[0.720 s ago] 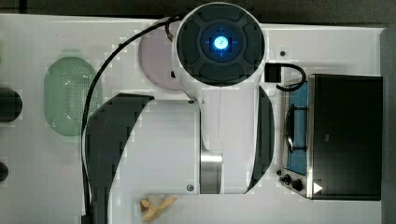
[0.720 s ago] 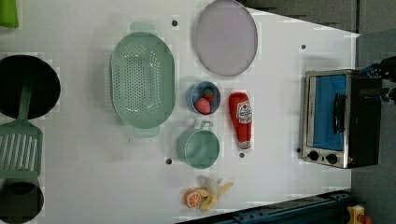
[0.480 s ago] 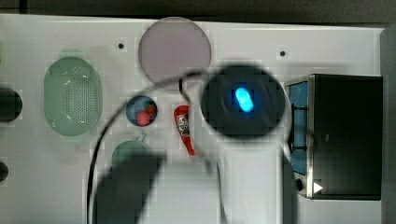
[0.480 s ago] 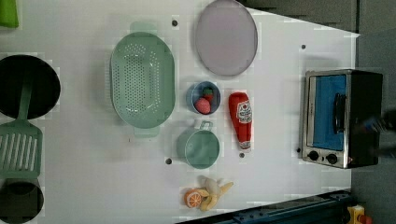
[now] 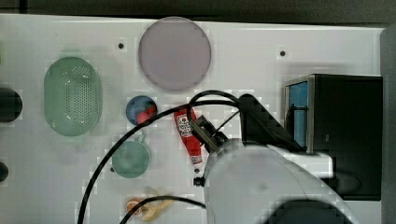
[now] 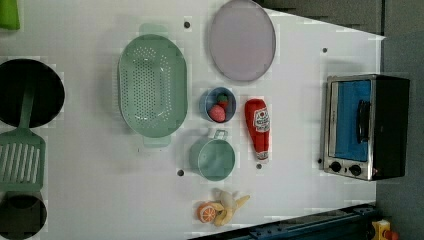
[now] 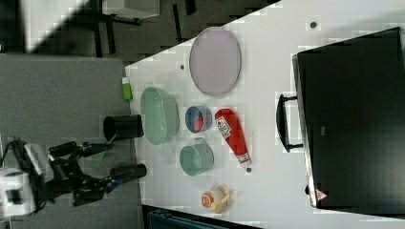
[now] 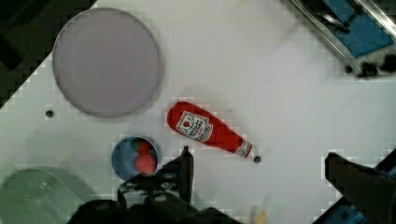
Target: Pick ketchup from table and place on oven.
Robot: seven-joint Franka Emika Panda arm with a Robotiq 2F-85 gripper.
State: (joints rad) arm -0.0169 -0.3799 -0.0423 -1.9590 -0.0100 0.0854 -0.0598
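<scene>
1. The tool (image 8: pixel 257 155) is released: in the wrist view its two dark fingers (image 8: pixel 186 168) stand spread wide apart with nothing gripped between them. It hangs above the counter (image 6: pixel 300 100), touching nothing.
2. The ketchup (image 8: pixel 205 128) lies on its side on the counter, near the middle and apart from both fingers. Its white cap points toward the counter edge where the toy fruit lies. Its fat red end points toward the plate.
3. A small dark hole (image 6: pixel 259 166) in the counter sits just beyond the cap.
4. In the top view, the arm's white body is beside the bottle's cap end and a black cable passes over its fat end.
5. Just beside the bottle's fat end stands a small blue bowl (image 6: pixel 218 105) with red round fruits in it.
6. A green mug (image 6: pixel 215 159) stands beside the bottle's cap end, next to the bowl.
7. The oven (image 6: pixel 367 127) stands at the counter edge on the left view's right, well apart from the bottle. Its blue glass door faces the bottle.
8. A pale lilac plate (image 6: pixel 242 40) lies near the far edge.
9. A green colander (image 6: pixel 152 85) sits beyond the bowl, away from the oven.
10. Toy fruit pieces (image 6: pixel 220 207), a banana and an orange half, lie near the edge opposite the plate.
</scene>
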